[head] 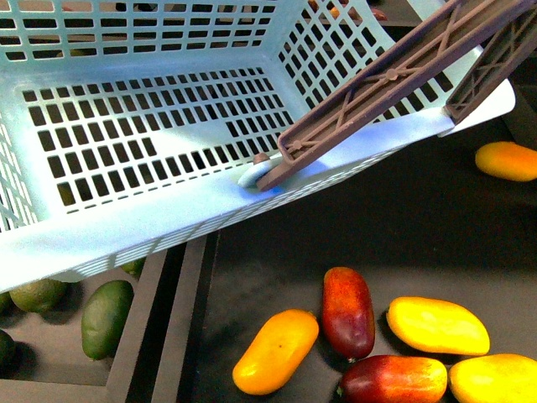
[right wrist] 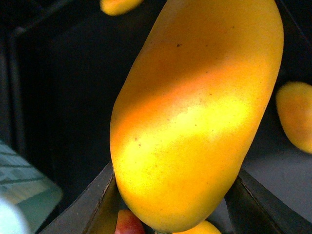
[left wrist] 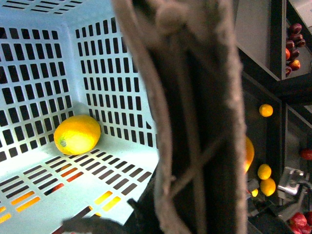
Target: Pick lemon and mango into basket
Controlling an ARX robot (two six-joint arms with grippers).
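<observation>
Mango: we see the mango (right wrist: 195,112) very near in the right wrist view. It is a long oval fruit with smooth skin, deep orange at its edges, with a bright yellow band across the middle and some tiny dark specks.
Right pincer: the right pincer (right wrist: 180,214) holds the mango. Its dark fingers (right wrist: 92,207) stand on both sides of the fruit's lower end, against its skin.
Lemon: the lemon (left wrist: 77,134) lies on the basket floor, in a corner, touching the slotted wall. It is small, plain yellow and smooth, with a little green spot at one end.
Basket: the basket (head: 126,227) is light teal with slotted sides and floor. In the front view it is tilted above the dark table (head: 419,243).
Handle: the brown handle (head: 394,84) crosses the near rim of the basket. In the left wrist view it fills the middle, blurred.
Left pincer: we cannot tell whether it is wide or closed.
Other fruit: yellow-orange mangoes (head: 275,351) and dark red mangoes (head: 348,311) lie together on the table. Green fruits (head: 106,317) lie in a separate compartment.
</observation>
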